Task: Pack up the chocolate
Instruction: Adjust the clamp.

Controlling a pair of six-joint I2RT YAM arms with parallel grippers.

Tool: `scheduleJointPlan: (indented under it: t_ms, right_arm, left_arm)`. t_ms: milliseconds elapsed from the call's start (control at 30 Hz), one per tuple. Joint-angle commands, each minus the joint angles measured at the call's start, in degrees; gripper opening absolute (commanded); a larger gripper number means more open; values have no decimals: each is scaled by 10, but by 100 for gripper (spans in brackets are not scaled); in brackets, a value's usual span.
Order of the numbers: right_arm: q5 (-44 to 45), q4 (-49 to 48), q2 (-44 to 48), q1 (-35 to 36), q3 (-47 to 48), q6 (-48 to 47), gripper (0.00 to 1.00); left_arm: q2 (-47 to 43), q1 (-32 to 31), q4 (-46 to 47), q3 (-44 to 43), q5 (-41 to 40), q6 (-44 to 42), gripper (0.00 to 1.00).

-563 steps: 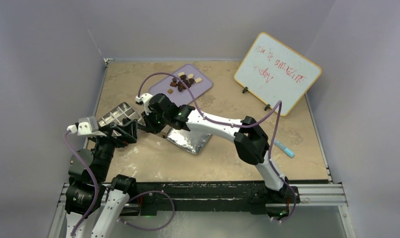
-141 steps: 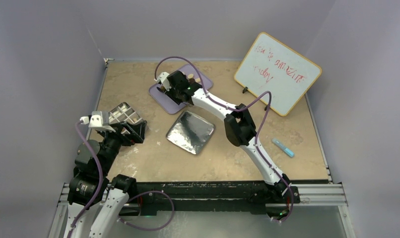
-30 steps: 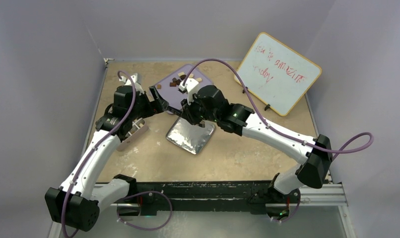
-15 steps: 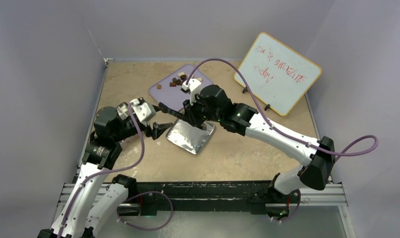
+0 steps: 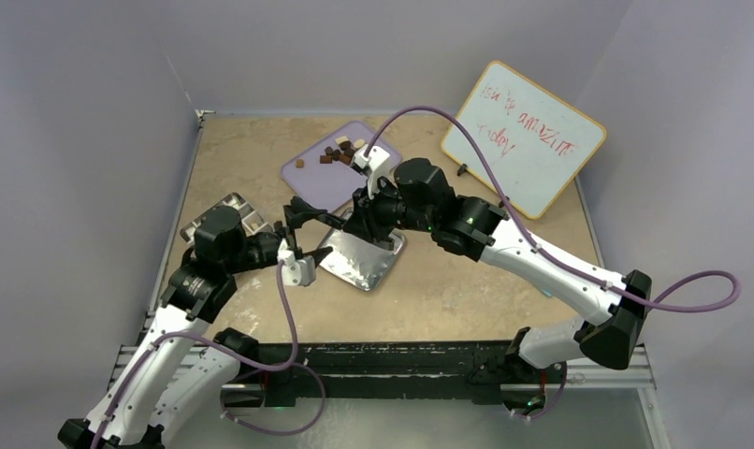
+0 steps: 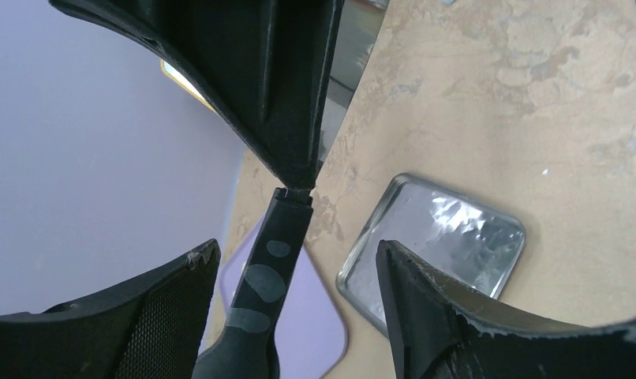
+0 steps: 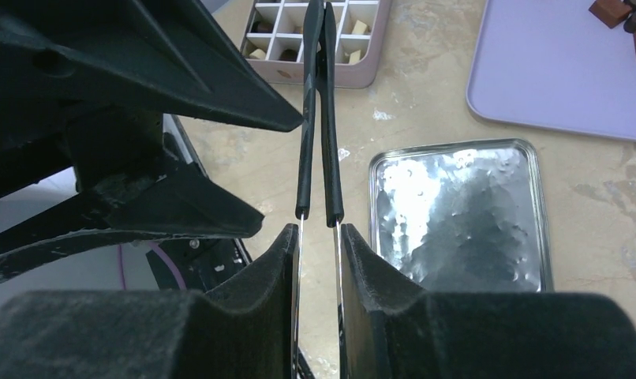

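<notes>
**Right hand holds the tongs between the open fingers of the left hand**

The right hand (image 7: pixel 317 231) is closed tightly on a pair of tongs (image 7: pixel 316 118). It grips the two metal shafts just behind the black sleeves. The left hand (image 6: pixel 295 249) stands open, with one finger on each side of the black tip of the tongs. Its own wrist view shows a gap on both sides, so it holds nothing.

The top view shows both hands meeting above the table (image 5: pixel 420 304), over the left edge of the silver foil square (image 5: pixel 359 264). In that view the tongs are hard to separate from the dark fingers.

Most of the chocolate (image 5: pixel 340 152) lies in a small heap on the far part of the lilac tray (image 5: pixel 312 180), well apart from both hands. The right wrist view looks into the compartment box (image 7: pixel 362 75), where some cells contain cream and dark lumps. In the top view this box is half hidden behind the left arm (image 5: pixel 205 267).
</notes>
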State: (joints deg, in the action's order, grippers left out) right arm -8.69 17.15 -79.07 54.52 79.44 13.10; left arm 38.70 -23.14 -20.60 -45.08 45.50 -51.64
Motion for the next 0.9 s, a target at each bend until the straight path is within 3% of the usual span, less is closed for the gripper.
scheduleJointPlan:
  t_ms: [0,200,400,567,700,767,867]
  right_arm:
    - [-18,-9,3,-1,28,10,25]
    - [-46,-28,1,-1,27,10,24]
    - [-71,-45,2,-1,21,17,24]
    - [-82,-44,-3,-1,20,19,25]
    - [-77,-32,-2,-1,15,20,28]
    - [-75,-22,-1,-2,13,15,31]
    - [-69,-1,-2,-1,14,4,38]
  left_arm:
    - [16,-10,18,6,-15,-80,71]
    - [38,-27,19,17,-39,-108,68]
    - [40,-36,34,24,-55,-112,58]
    - [37,-38,36,21,-53,-111,42]
    - [37,-38,36,19,-60,-106,7]
    - [37,-38,40,19,-63,-99,1]
    - [36,-38,42,19,-64,-93,0]
